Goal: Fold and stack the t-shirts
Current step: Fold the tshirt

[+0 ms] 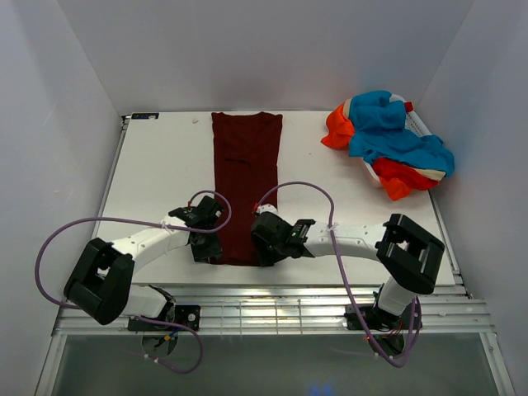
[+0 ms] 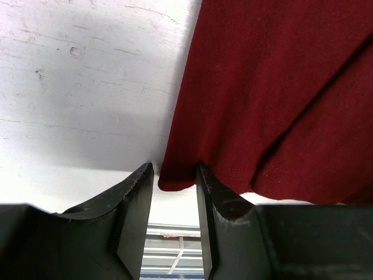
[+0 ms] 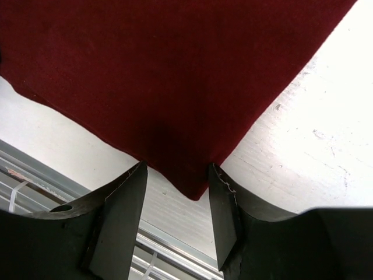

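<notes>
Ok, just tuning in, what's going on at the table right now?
Both arms are at the maroon t-shirt, laid flat as a long narrow strip on the table. The left gripper straddles its near left corner, the right gripper its near right corner; both have jaws open with the corner between the fingers, not yet pinched. A crumpled pile of orange and blue shirts sits at the far right.
</notes>
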